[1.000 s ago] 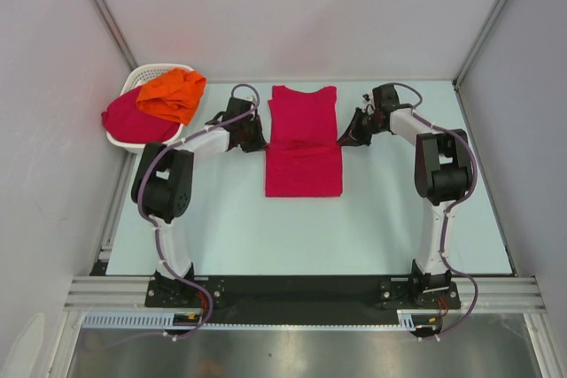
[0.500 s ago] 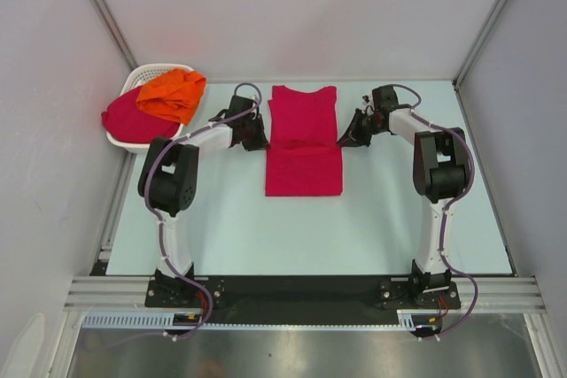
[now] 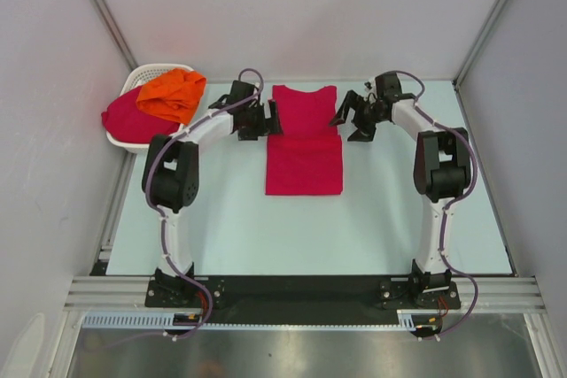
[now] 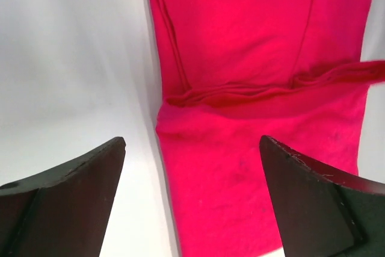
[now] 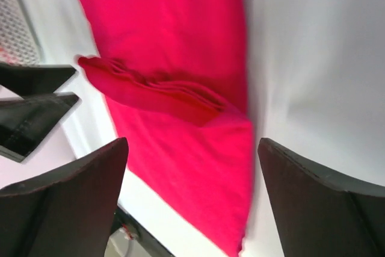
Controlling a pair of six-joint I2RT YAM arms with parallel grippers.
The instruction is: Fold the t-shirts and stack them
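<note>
A crimson-pink t-shirt (image 3: 304, 143) lies on the table's far middle as a long narrow strip, its near part folded up over itself to a ridge. My left gripper (image 3: 266, 119) stands open at the shirt's left edge beside that ridge. My right gripper (image 3: 347, 121) stands open at the right edge. In the left wrist view the shirt (image 4: 252, 88) lies flat beneath the spread gripper (image 4: 192, 148), which holds nothing. The right wrist view shows the shirt (image 5: 180, 58) below the empty gripper (image 5: 192, 148). An orange t-shirt (image 3: 171, 95) rests on another crimson t-shirt (image 3: 128, 121) in the basket.
The white slotted basket (image 3: 151, 69) sits at the table's far left corner against the wall. Pale walls close in the table (image 3: 266, 236) on three sides. Both arm bases are bolted at the near edge.
Both grippers went from shut to open, letting go of the shirt's folded edge, and shifted slightly toward the far side. The fold now rests on the shirt.
</note>
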